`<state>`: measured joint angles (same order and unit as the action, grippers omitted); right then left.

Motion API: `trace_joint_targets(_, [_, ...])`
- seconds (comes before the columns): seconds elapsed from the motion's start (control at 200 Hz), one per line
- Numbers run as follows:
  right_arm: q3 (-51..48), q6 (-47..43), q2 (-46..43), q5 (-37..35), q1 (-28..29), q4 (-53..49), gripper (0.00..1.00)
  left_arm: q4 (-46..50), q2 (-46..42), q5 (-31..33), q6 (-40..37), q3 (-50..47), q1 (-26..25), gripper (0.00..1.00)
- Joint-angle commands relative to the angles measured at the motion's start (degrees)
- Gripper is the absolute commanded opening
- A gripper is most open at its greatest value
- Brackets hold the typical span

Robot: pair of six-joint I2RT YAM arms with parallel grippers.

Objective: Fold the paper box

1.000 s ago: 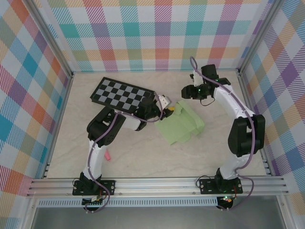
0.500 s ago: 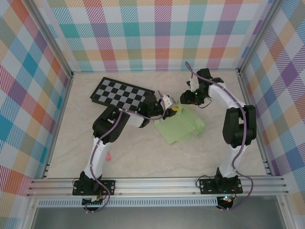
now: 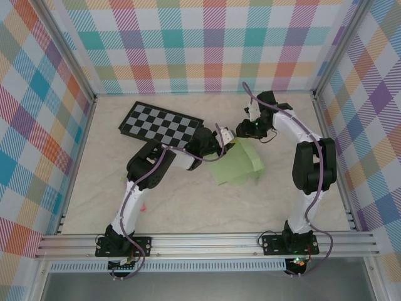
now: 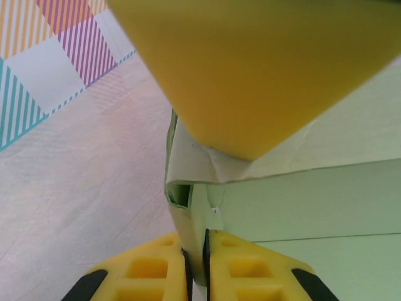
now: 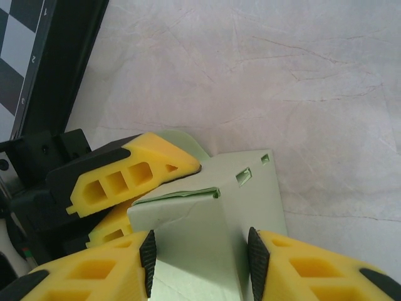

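At four o'clock from the checkerboard [image 3: 160, 123] lies your paper box [image 3: 237, 164]. Your left gripper [image 4: 196, 260] pinches its edge, and your right gripper [image 5: 202, 257] straddles a raised flap, though you can't tell whether it grips.

The left gripper [image 3: 229, 139] has been advanced a little to the right and closed on an edge of the paper box [image 3: 238, 164]; the right gripper [image 3: 245, 127] has been brought left over it.
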<state>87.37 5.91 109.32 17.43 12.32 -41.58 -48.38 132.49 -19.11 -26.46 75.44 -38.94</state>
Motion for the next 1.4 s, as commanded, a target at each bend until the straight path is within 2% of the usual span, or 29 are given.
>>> trace_joint_targets(0.0, [-3.07, 2.59, -1.59, 2.84, 0.54, 0.87, 0.45, -0.74, 2.10, 3.94, -2.21, 3.10, -1.52, 0.09])
trace_joint_targets(0.1, [-4.67, 3.05, -2.85, 1.51, 0.52, 2.14, 0.46, -0.64, 2.47, 5.52, -2.54, 3.78, -1.96, 0.00])
trace_joint_targets(0.325, [-5.30, 1.08, -6.19, -2.69, 0.62, 4.29, 0.54, -1.97, 1.78, 5.43, -0.26, 2.71, -2.28, 0.00])
trace_joint_targets(0.595, [-2.50, 0.92, -5.08, -1.71, 0.56, 5.20, 0.56, -2.07, 1.88, 5.59, -0.34, 2.78, -2.58, 0.00])
trace_joint_targets(0.79, [-1.41, 1.57, -6.54, 4.37, -2.95, 5.19, 0.56, -2.16, 2.02, 4.91, -0.80, 2.71, -2.59, 0.00])
trace_joint_targets(0.91, [-0.74, 0.42, -7.14, 7.61, -5.19, 2.93, 0.56, -1.28, 1.89, 2.03, -2.01, 2.60, -2.59, 0.00])
trace_joint_targets(1.12, [-0.95, -2.23, -6.25, 5.43, -5.18, 0.52, 0.57, 4.84, 1.01, -2.82, -4.27, 4.18, -2.63, 0.00])
trace_joint_targets(1.245, [-0.41, -5.81, -4.23, 1.71, -4.81, 0.30, 0.61, 4.74, 1.17, -2.70, -4.52, 4.14, -2.66, 0.00])
trace_joint_targets(1.315, [0.87, -6.71, -2.80, 1.67, -4.27, -0.16, 0.67, 5.57, 1.34, -2.10, -4.40, 4.76, -2.73, 0.00])
trace_joint_targets(1.4, [2.06, -7.16, -1.27, 2.12, -3.50, -0.33, 0.67, 5.73, 1.67, -0.96, -4.10, 5.48, -2.85, 0.00])
